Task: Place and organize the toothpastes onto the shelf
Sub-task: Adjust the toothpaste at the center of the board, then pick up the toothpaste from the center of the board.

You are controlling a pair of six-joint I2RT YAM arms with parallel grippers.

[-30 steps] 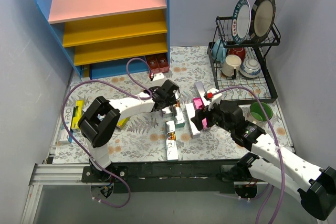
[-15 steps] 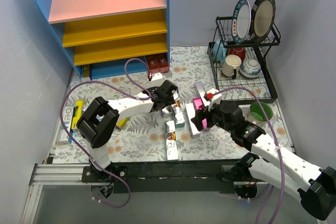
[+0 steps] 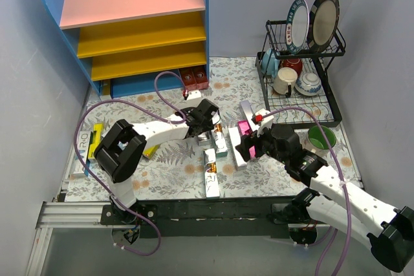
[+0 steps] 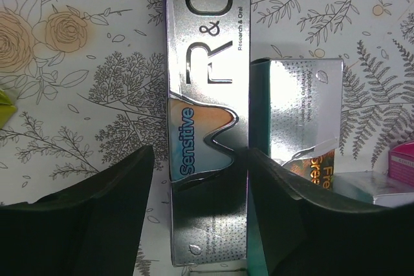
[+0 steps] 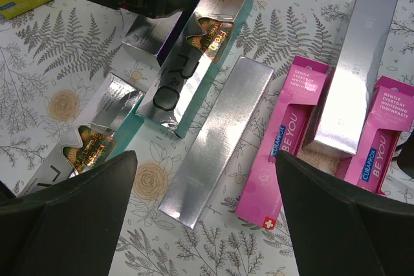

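Toothpaste boxes lie scattered on the floral mat in front of the shelf (image 3: pixel 139 30), which has blue sides. My left gripper (image 3: pixel 205 131) (image 4: pixel 200 159) is open and low, its fingers on either side of a silver "R&O Sensitive" box (image 4: pixel 207 95). A silver-teal box (image 4: pixel 304 114) lies against that box's right side. My right gripper (image 3: pixel 248 147) (image 5: pixel 206 159) is open wide and empty, above a plain silver box (image 5: pixel 217 140) and a pink "BE YOU" box (image 5: pixel 288 147). A second pink box (image 5: pixel 385 140) lies to the right. Yellow boxes (image 3: pixel 96 139) lie at the far left, dark red ones (image 3: pixel 194 79) by the shelf foot.
A black wire dish rack (image 3: pixel 301 69) with plates, cups and bowls stands at the back right. A green bowl (image 3: pixel 321 137) sits in front of it. Purple cables loop over the mat by the left arm. Another silver box (image 3: pixel 211 182) lies near the front edge.
My left gripper has shifted slightly left over the silver boxes. The right arm and the boxes have not visibly moved.
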